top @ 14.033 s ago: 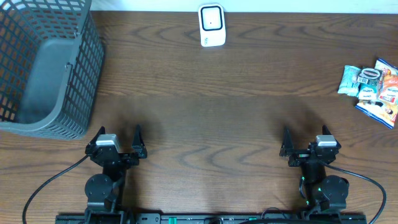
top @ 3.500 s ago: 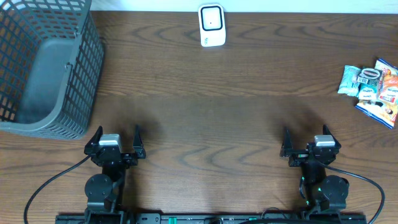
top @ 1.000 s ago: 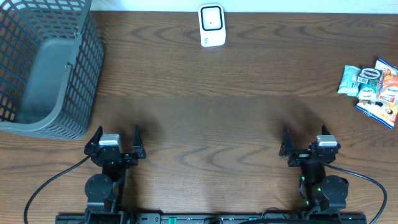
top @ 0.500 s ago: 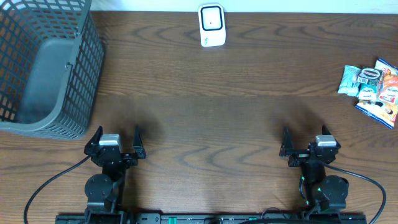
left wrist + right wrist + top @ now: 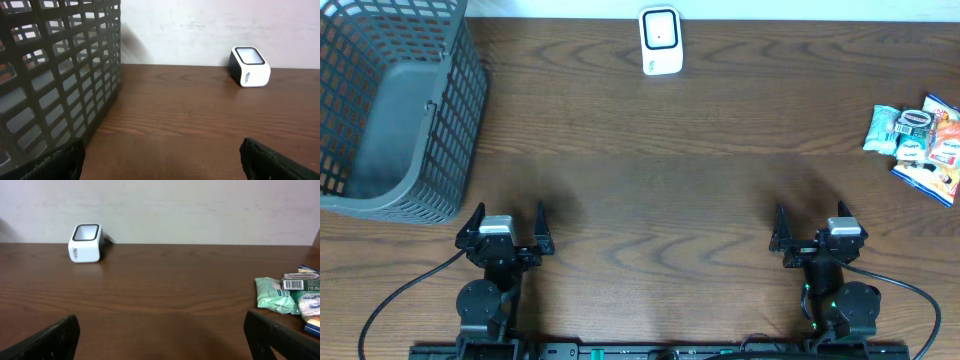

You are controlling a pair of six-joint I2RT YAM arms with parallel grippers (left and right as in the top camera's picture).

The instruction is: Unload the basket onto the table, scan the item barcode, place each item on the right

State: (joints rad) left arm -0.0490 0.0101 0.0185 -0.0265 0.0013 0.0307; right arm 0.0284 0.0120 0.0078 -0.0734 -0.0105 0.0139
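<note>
A small pile of snack packets (image 5: 918, 140) lies at the table's right edge; in the right wrist view the packets (image 5: 290, 297) show at the right, one with a barcode label facing up. The white barcode scanner (image 5: 660, 40) stands at the table's far middle, also seen as the scanner (image 5: 249, 66) in the left wrist view and the scanner (image 5: 86, 243) in the right wrist view. My left gripper (image 5: 507, 222) rests open near the front left, nothing between its fingers. My right gripper (image 5: 810, 225) rests open near the front right, well short of the packets.
A dark grey mesh basket (image 5: 395, 110) fills the back left corner, and its wall (image 5: 55, 80) looms close on the left of the left wrist view. A pale wall runs behind the table's far edge. Cables trail from both grippers.
</note>
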